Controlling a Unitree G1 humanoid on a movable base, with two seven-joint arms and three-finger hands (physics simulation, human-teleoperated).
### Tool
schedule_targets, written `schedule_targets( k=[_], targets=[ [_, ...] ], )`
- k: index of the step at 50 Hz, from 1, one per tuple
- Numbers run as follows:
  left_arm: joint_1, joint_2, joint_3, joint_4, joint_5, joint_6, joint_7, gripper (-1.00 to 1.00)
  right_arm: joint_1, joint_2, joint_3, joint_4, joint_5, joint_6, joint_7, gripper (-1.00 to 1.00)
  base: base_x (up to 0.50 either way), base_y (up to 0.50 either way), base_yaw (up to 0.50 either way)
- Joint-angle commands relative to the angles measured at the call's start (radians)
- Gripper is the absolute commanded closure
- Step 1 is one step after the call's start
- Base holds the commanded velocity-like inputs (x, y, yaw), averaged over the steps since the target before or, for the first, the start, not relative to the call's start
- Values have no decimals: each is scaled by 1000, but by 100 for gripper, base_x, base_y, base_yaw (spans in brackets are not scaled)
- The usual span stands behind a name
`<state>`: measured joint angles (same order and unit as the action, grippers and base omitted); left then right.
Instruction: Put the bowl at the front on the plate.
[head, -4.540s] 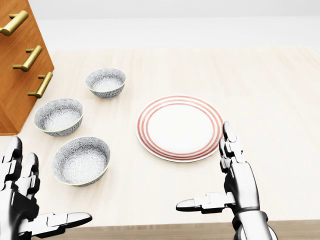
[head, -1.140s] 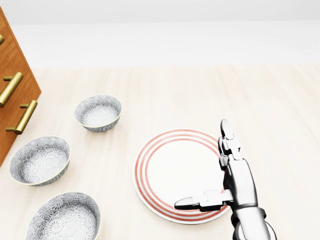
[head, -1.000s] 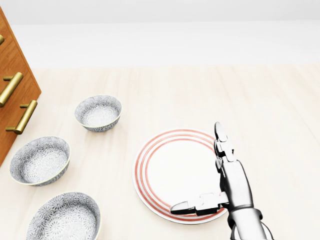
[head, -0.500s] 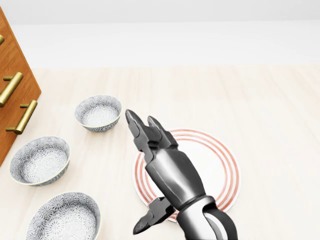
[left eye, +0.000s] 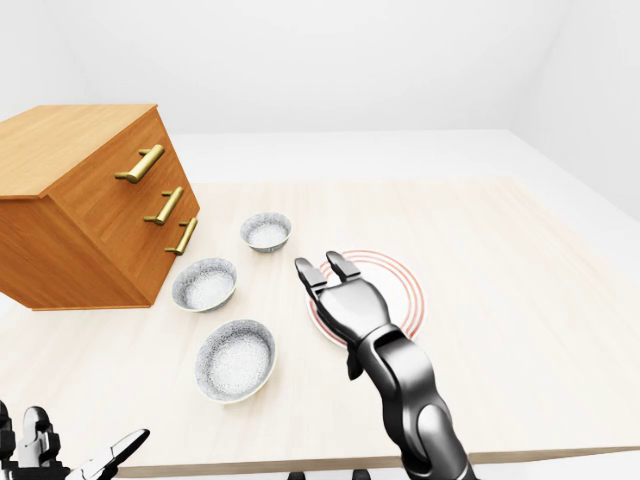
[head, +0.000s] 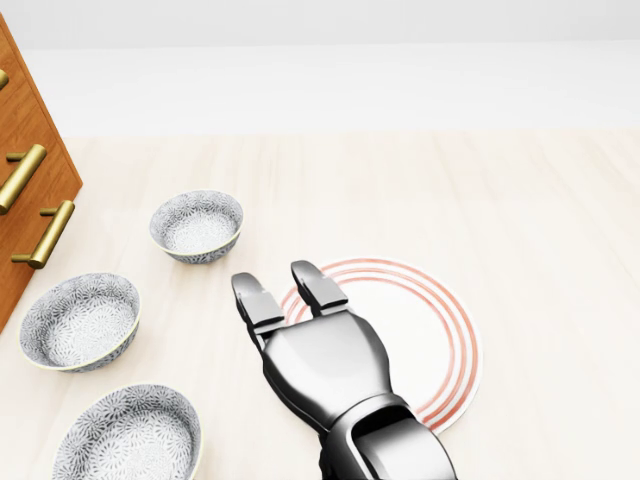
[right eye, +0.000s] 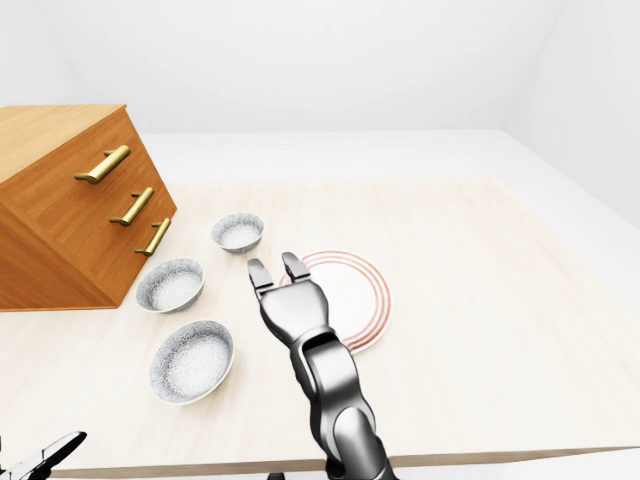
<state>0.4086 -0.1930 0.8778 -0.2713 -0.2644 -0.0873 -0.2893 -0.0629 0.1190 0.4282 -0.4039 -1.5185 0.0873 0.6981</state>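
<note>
Three patterned grey bowls stand in a row left of the plate. The nearest bowl (head: 127, 440) sits at the bottom left of the head view, with the middle bowl (head: 80, 322) and the far bowl (head: 197, 226) above it. The red-ringed white plate (head: 462, 340) lies to their right with nothing on it. My right hand (head: 278, 282) hovers palm down over the plate's left part, fingers spread open and pointing up-left, holding nothing. My left hand (left eye: 62, 462) shows at the bottom left corner of the left-eye view, open and well below the nearest bowl (left eye: 236, 360).
A wooden drawer cabinet (left eye: 90, 210) with brass handles stands on the table's left side, close to the middle bowl. The pale wooden table (left eye: 500, 330) stretches right of the plate, and its near edge runs along the bottom of the eye views.
My right hand swung left across the plate and rolled palm down. Since the oldest frame the head view has shifted, so the things sit lower; the left hand left that view.
</note>
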Motion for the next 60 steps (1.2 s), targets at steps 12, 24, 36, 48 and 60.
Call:
schedule_targets(
  k=[12,24,36,48,60],
  targets=[
    [2,-4,3,-4,-2,0,-6,-100,52,22,28,-22,-174,0,0,-100,0,0,0],
    [2,-4,3,-4,-2,0,-6,-100,51,19,31,-22,-172,0,0,-100,0,0,0],
    [-4,2,3,0,-8,0,2,-100,48,3,65,-64,-203,0,0,-100,0,0,0],
    [0,-2,4,-1,0,0,2,-100,60,24,139,-47,-181,0,0,-100,0,0,0],
    [-4,1,2,8,2,0,2,-100,51,9,186,38,-132,-53,0,-100,0,0,0]
  ],
)
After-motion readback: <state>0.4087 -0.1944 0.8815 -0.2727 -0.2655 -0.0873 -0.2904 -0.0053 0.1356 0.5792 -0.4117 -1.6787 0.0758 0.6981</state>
